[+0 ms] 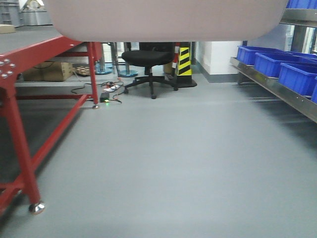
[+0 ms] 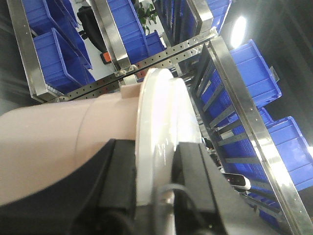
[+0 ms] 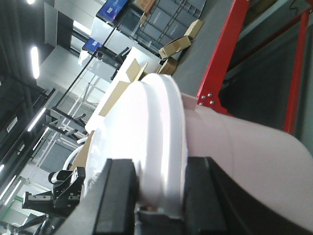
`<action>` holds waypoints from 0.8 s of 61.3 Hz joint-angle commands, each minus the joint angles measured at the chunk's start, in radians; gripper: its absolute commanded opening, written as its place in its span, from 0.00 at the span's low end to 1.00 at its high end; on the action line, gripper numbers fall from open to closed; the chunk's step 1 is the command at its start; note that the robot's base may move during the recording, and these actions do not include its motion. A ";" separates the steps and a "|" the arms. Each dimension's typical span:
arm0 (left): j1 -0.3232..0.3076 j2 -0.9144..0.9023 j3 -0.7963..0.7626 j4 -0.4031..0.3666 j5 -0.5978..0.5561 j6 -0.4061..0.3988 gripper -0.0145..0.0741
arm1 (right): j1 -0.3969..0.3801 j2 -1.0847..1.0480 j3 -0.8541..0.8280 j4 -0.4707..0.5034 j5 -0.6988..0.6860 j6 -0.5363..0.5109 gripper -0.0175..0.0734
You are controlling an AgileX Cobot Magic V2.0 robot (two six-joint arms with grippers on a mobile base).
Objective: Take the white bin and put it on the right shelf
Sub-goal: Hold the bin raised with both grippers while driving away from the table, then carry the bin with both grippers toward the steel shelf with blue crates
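Note:
The white bin (image 1: 168, 20) hangs in the air across the top of the front view, off-white with rounded corners. My left gripper (image 2: 155, 171) is shut on its rim and glossy lid (image 2: 161, 112); the tub's side (image 2: 63, 137) fills the left of that view. My right gripper (image 3: 159, 188) is shut on the opposite rim (image 3: 161, 127), with the tub wall (image 3: 244, 156) to the right. The right shelf (image 1: 277, 87) is a steel rack along the right edge of the front view; its rails and perforated uprights (image 2: 146, 61) lie beyond the bin in the left wrist view.
Blue plastic bins (image 1: 277, 64) sit on the steel rack. A red-framed table (image 1: 29, 54) stands at the left, its leg on a caster (image 1: 35, 207). A black office chair (image 1: 148, 59), a yellow-black striped post (image 1: 184, 62) and floor cables (image 1: 106, 94) lie ahead across grey floor.

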 commanded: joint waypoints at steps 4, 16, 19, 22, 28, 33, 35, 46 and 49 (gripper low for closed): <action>-0.042 -0.048 -0.038 -0.033 0.256 0.011 0.02 | 0.031 -0.037 -0.044 0.128 0.176 -0.008 0.27; -0.042 -0.048 -0.038 -0.033 0.256 0.011 0.02 | 0.031 -0.037 -0.044 0.128 0.176 -0.008 0.27; -0.042 -0.048 -0.038 -0.033 0.256 0.011 0.02 | 0.031 -0.037 -0.044 0.128 0.176 -0.008 0.27; -0.042 -0.048 -0.038 -0.033 0.256 0.011 0.02 | 0.031 -0.037 -0.044 0.128 0.176 -0.008 0.27; -0.042 -0.048 -0.038 -0.033 0.256 0.011 0.02 | 0.031 -0.037 -0.044 0.128 0.176 -0.008 0.27; -0.042 -0.048 -0.038 -0.033 0.256 0.011 0.02 | 0.031 -0.037 -0.044 0.128 0.176 -0.008 0.27; -0.042 -0.048 -0.038 -0.033 0.256 0.011 0.02 | 0.031 -0.037 -0.044 0.128 0.176 -0.008 0.27; -0.042 -0.048 -0.038 -0.033 0.256 0.011 0.02 | 0.031 -0.037 -0.044 0.128 0.175 -0.008 0.27; -0.042 -0.048 -0.038 -0.033 0.256 0.011 0.02 | 0.031 -0.037 -0.044 0.128 0.175 -0.008 0.27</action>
